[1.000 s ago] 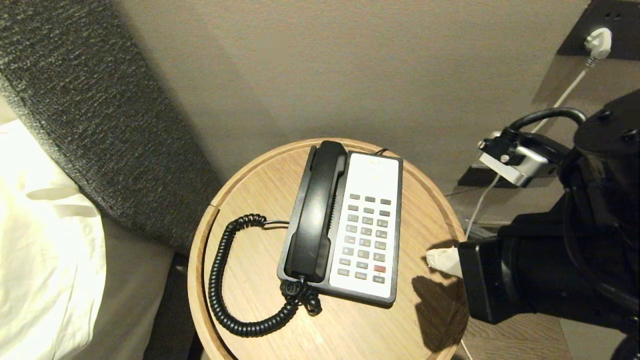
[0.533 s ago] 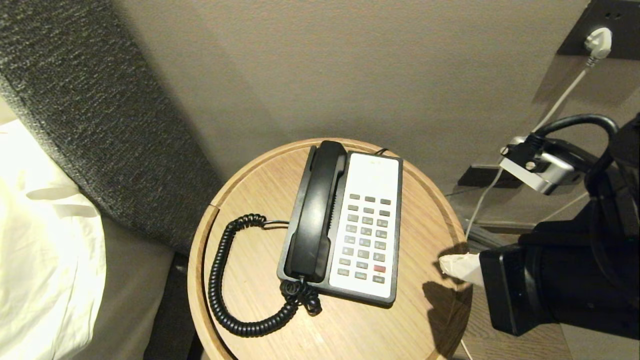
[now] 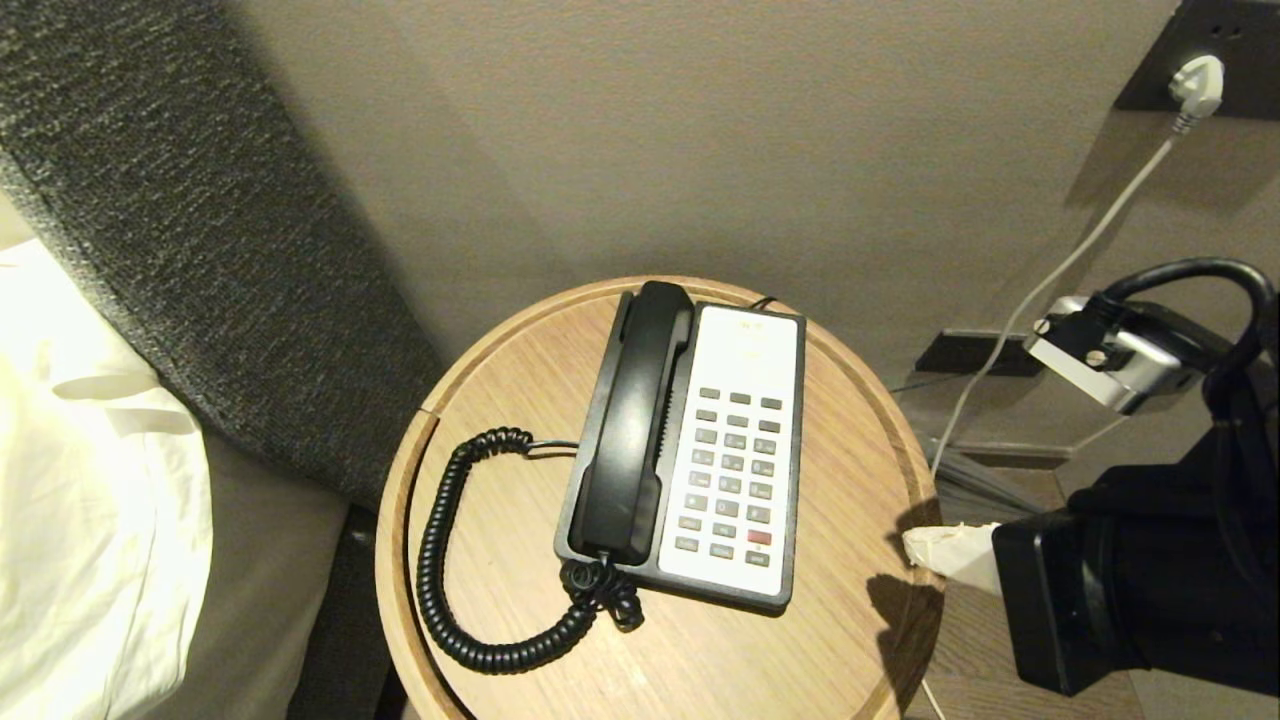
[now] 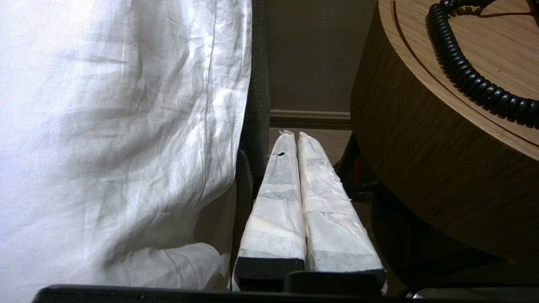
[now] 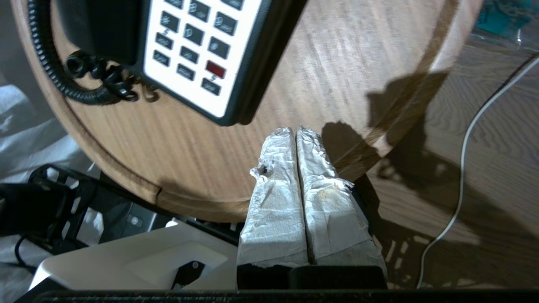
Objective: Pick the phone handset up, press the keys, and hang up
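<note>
The black phone handset (image 3: 630, 425) lies in its cradle on the left side of the black-and-white phone base (image 3: 735, 450), on a round wooden table (image 3: 850, 420). Its coiled cord (image 3: 450, 560) loops over the tabletop to the left. The keys, all grey but one red, fill the lower part of the base's white panel. My right gripper (image 3: 915, 545) is shut and empty, its white-wrapped fingers above the table's right rim, clear of the phone; the right wrist view shows the gripper (image 5: 294, 131) near the base's lower corner (image 5: 219, 113). My left gripper (image 4: 294, 134) is shut and empty, low beside the table's side wall (image 4: 421, 143).
A bed with white sheets (image 3: 90, 500) and a dark padded headboard (image 3: 180, 230) stands left of the table. A wall runs behind. A white plug (image 3: 1197, 85) and its cable (image 3: 1040, 290) hang at the right. Wooden floor (image 5: 484, 168) lies right of the table.
My right arm has drawn back to the right and a little down, so its fingertips have gone from over the tabletop to its right rim. The phone has not moved.
</note>
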### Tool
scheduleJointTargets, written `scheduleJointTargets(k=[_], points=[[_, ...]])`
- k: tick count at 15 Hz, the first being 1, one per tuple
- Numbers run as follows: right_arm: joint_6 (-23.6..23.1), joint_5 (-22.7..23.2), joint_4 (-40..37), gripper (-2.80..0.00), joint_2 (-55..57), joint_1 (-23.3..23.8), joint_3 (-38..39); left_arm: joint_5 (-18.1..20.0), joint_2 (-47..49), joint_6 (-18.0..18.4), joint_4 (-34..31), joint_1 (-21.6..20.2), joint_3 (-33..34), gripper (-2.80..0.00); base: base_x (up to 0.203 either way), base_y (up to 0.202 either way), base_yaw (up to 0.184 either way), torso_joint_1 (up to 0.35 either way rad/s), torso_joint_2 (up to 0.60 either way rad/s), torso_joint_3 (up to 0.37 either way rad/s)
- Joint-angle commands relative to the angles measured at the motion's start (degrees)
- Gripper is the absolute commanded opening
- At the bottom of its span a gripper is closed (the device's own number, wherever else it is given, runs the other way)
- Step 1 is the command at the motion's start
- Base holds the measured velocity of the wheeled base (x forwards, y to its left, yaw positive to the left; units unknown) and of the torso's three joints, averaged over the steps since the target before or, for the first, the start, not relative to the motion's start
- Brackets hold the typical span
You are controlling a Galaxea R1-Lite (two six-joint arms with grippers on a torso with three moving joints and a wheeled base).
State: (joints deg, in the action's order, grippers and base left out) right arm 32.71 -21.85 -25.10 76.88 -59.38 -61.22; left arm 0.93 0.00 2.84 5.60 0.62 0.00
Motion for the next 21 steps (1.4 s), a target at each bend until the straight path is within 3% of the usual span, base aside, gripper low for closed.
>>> scheduleJointTargets(k=[1,4,5,7,10,12,17,19,21], points=[[0.2,-0.2,0.0,-2.80,-2.3,1.1,1.9,0.0,0.1,0.1,0.1,0.0,2.3,-2.80,0.000,0.000,0.000,0.000,0.00,0.000],[0.3,0.0,-0.6,-2.80,-8.1,6.2,4.1,0.0,0.1,0.1,0.1,0.0,2.3,-2.80,0.000,0.000,0.000,0.000,0.00,0.000],[0.3,0.2,-0.5,-2.80,-10.1,10.9,5.3,0.0,0.1,0.1,0.0,0.0,2.3,-2.80,0.000,0.000,0.000,0.000,0.00,0.000],[-0.3,2.4,-0.4,-2.80,-15.2,23.7,8.4,0.0,0.0,0.1,0.1,0.0,2.3,-2.80,0.000,0.000,0.000,0.000,0.00,0.000],[-6.4,12.9,0.1,-2.80,-28.3,45.4,17.4,0.0,0.0,0.1,0.0,0.0,2.3,-2.80,0.000,0.000,0.000,0.000,0.00,0.000],[-11.7,20.2,2.5,-2.80,-39.9,54.8,26.1,0.0,0.1,0.1,0.0,0.0,2.3,-2.80,0.000,0.000,0.000,0.000,0.00,0.000],[-21.2,28.3,9.0,-2.80,-59.3,64.4,44.0,0.0,0.1,0.1,0.1,0.0,2.3,-2.80,0.000,0.000,0.000,0.000,0.00,0.000],[-23.5,28.7,12.2,-2.80,-61.5,64.6,49.2,0.0,0.1,0.0,0.0,0.0,2.3,-2.80,0.000,0.000,0.000,0.000,0.00,0.000],[-25.1,28.5,21.3,-2.80,-61.4,64.5,56.3,0.0,0.1,0.1,0.0,0.0,2.3,-2.80,0.000,0.000,0.000,0.000,0.00,0.000]])
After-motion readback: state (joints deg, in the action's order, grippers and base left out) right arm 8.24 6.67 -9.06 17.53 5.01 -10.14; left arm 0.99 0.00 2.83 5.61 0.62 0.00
